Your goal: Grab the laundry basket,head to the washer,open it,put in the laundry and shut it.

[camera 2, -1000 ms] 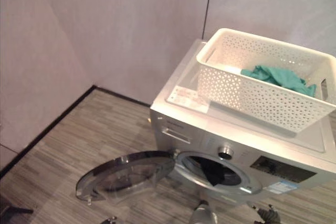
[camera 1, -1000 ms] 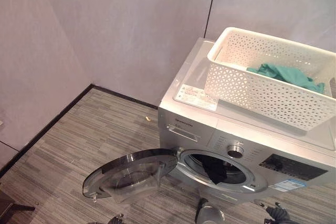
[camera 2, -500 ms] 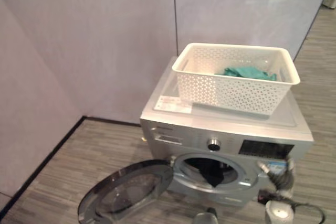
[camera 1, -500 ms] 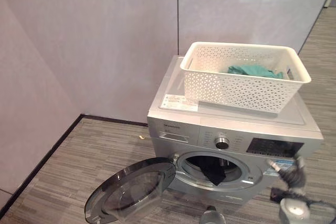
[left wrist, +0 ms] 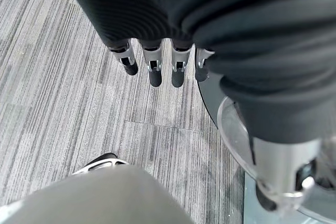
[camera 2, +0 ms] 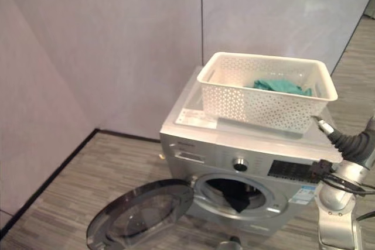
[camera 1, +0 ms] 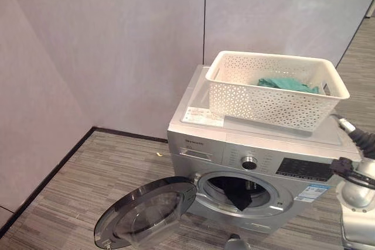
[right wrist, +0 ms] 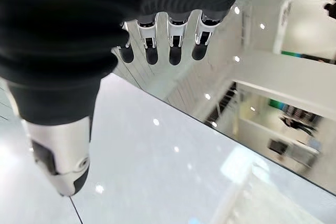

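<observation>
A white perforated laundry basket (camera 1: 275, 100) stands on top of the silver washer (camera 1: 199, 144), with a teal cloth (camera 1: 287, 84) lying inside it. The washer's round glass door (camera 1: 146, 212) hangs wide open to the left, and a dark garment (camera 1: 237, 191) droops over the drum's lip. My right hand (camera 2: 343, 140) is raised at the washer's right front corner, just beside the basket's right end and apart from it. Its fingers (right wrist: 175, 45) are relaxed and hold nothing. My left hand (left wrist: 155, 69) hangs open above the floor beside the door's glass (left wrist: 236, 129).
The washer stands against a pale panelled wall (camera 1: 117, 39), with a second wall closing the corner on the left. Grey striped floor (camera 1: 76, 191) spreads in front and to the left of the open door.
My right arm has risen from low in front of the washer to beside the basket's right end. The camera has swung, so the whole scene has shifted.
</observation>
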Controlling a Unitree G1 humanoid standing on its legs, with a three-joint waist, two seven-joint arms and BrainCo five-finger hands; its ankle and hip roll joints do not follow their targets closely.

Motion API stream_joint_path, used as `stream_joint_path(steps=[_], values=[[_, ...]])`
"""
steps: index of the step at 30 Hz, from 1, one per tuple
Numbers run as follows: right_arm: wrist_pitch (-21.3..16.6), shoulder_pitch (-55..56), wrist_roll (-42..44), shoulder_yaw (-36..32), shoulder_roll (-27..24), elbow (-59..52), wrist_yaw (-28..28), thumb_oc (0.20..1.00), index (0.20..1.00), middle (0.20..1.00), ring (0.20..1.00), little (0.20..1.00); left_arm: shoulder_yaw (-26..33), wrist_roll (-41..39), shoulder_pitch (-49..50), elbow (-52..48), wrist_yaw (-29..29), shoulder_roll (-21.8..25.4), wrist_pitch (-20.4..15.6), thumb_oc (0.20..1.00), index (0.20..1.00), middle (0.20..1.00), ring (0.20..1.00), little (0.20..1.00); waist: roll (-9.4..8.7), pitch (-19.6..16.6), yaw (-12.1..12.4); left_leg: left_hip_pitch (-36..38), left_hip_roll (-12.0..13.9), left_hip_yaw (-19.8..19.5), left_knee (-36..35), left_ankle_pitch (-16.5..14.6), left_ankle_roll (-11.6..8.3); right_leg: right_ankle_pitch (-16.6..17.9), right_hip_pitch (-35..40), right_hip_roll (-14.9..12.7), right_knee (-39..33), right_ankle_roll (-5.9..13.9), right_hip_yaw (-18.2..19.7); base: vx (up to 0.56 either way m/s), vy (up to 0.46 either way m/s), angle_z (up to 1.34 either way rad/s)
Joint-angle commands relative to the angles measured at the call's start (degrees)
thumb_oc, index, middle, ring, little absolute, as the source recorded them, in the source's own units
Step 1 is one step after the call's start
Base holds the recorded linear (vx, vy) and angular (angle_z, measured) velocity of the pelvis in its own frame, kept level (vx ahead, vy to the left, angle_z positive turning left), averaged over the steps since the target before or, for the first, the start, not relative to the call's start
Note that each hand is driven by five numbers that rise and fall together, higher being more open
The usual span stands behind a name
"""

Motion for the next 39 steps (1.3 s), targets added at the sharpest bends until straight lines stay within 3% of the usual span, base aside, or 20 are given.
stream_joint_path(steps=[1, 4, 6, 7, 8, 9, 10, 11, 14, 16, 19, 23, 39], values=[[-1.5, -5.0, -5.9, -7.7, -6.2, -4.6, -3.0, 1.0, 1.0, 1.0, 1.0, 1.0, 0.2, 4.1, -3.3, 0.6, 0.9, 1.4, -1.7, 1.0, 1.0, 1.0, 1.0, 1.0, -1.57, 1.4, 0.8, 4.7, -2.0, -4.0, -2.0, -7.4, 7.09, 8.4, -4.1, -0.7, -9.0, 5.04, 0.4, 0.02, -0.019, 0.03], [-0.3, -6.9, -8.1, -10.8, -15.1, -4.0, -2.2, 1.0, 1.0, 1.0, 1.0, 1.0, -1.8, 7.2, -3.2, 0.6, 0.3, 2.2, -1.8, 1.0, 1.0, 1.0, 1.0, 1.0, -2.1, 1.3, 1.4, 4.4, -1.5, -4.2, -2.0, -7.1, 6.84, 8.4, -4.0, -0.5, -9.3, 5.08, 0.4, 0.01, -0.018, 0.06], [-0.1, -9.9, -6.3, -9.5, -20.6, -2.4, -0.2, 1.0, 1.0, 1.0, 1.0, 1.0, -3.8, 8.5, -3.6, 0.3, -0.3, 2.9, -1.8, 1.0, 1.0, 1.0, 1.0, 1.0, -2.7, 1.3, 2.0, 4.3, -1.5, -4.3, -2.0, -7.1, 6.72, 8.6, -3.8, -0.5, -9.6, 5.05, 0.4, 0.0, -0.007, 0.02], [0.4, -11.9, -3.9, -8.2, -26.2, 0.0, 3.2, 1.0, 1.0, 1.0, 1.0, 1.0, -5.4, 9.5, -4.1, 0.1, -0.8, 4.0, -1.7, 1.0, 1.0, 1.0, 1.0, 1.0, -3.23, 1.4, 2.5, 4.4, -1.2, -4.4, -1.9, -7.3, 6.63, 8.6, -3.4, -0.3, -9.7, 5.07, 0.2, 0.0, 0.0, 0.0], [0.3, -12.2, -3.7, -8.1, -26.5, 0.3, 3.2, 1.0, 1.0, 1.0, 1.0, 1.0, -5.3, 9.5, -4.2, 0.1, -0.8, 3.9, -1.7, 1.0, 1.0, 1.0, 1.0, 1.0, -3.36, 1.4, 2.4, 4.2, -1.5, -4.4, -1.9, -7.0, 6.57, 8.8, -3.5, -0.6, -9.8, 5.02, 0.3, 0.0, 0.0, 0.0], [0.8, -12.9, -0.6, -7.0, -29.7, 3.6, 6.3, 1.0, 1.0, 1.0, 1.0, 1.0, -6.2, 9.7, -4.5, -0.1, -1.1, 4.4, -1.6, 1.0, 1.0, 1.0, 1.0, 1.0, -3.79, 1.5, 2.7, 4.2, -1.5, -4.5, -1.9, -6.9, 6.51, 8.9, -3.4, -0.6, -9.9, 4.97, 0.3, 0.0, 0.0, 0.0], [3.7, -14.1, 3.9, -4.5, -36.3, 10.9, 13.6, 1.0, 1.0, 1.0, 1.0, 1.0, -7.1, 8.9, -5.0, -0.3, -2.3, 5.4, -1.2, 1.0, 1.0, 1.0, 1.0, 1.0, -4.45, 1.5, 3.2, 4.1, -1.3, -4.4, -1.8, -7.0, 6.39, 8.9, -3.2, -0.4, -10.1, 4.93, 0.0, 0.0, 0.0, 0.0], [3.6, -14.8, 4.2, -3.9, -36.8, 11.5, 13.6, 1.0, 1.0, 1.0, 1.0, 1.0, -7.0, 8.9, -5.0, -0.3, -2.4, 5.2, -1.2, 1.0, 1.0, 1.0, 1.0, 1.0, -4.6, 1.5, 3.0, 4.0, -1.6, -4.5, -1.9, -6.7, 6.38, 9.2, -3.4, -0.7, -10.2, 4.89, 0.1, 0.0, 0.0, 0.0], [7.8, -18.9, 9.6, 1.5, -46.1, 22.6, 26.4, 1.0, 1.0, 1.0, 1.0, 1.0, -9.2, 5.7, -4.9, -1.1, -5.7, 5.7, -0.2, 1.0, 1.0, 1.0, 1.0, 1.0, -5.3, 1.6, 4.1, 3.8, -0.8, -4.7, -1.8, -6.8, 6.04, 9.2, -2.6, -0.5, -10.9, 4.66, -0.6, 0.0, 0.0, 0.0], [8.3, -21.6, 10.8, 4.9, -47.3, 26.4, 29.1, 1.0, 1.0, 1.0, 1.0, 1.0, -9.7, 5.2, -4.9, -1.2, -6.1, 5.8, 0.0, 1.0, 1.0, 1.0, 1.0, 1.0, -5.5, 1.8, 4.4, 3.7, -0.6, -4.9, -1.7, -6.7, 5.93, 9.2, -2.5, -0.6, -10.9, 4.59, -0.8, 0.0, -0.005, 0.08], [9.4, -29.3, 8.7, 17.4, -48.8, 37.3, 36.2, 1.0, 1.0, 1.0, 1.0, 1.0, -9.8, 3.7, -5.0, -1.6, -7.7, 6.2, 0.8, 1.0, 1.0, 1.0, 1.0, 1.0, -6.12, 2.2, 5.5, 3.1, -0.1, -5.8, -1.9, -6.2, 5.38, 8.8, -1.8, -0.6, -11.5, 4.3, -1.7, 0.01, -0.023, 0.07], [9.8, -32.9, 7.2, 24.0, -48.9, 43.9, 39.7, 1.0, 1.0, 1.0, 1.0, 1.0, -9.3, 2.7, -4.5, -1.4, -8.6, 6.5, 1.1, 1.0, 1.0, 1.0, 1.0, 1.0, -6.2, 2.6, 6.0, 2.2, 0.5, -6.6, -2.2, -5.4, 4.83, 8.4, -1.6, -0.7, -11.9, 4.19, -2.5, 0.02, -0.025, 0.2], [8.1, -46.4, 7.8, 42.8, -50.1, 56.3, 44.9, 1.0, 1.0, 1.0, 1.0, 1.0, -8.3, 0.4, -4.8, -0.4, -9.2, 8.7, 0.5, 1.0, 1.0, 1.0, 1.0, 1.0, -6.45, 4.3, 7.7, -3.2, 3.3, -7.8, -3.6, -0.9, 2.08, 6.7, -3.9, 0.7, -12.7, 3.39, -3.7, 0.02, -0.045, 0.1]])
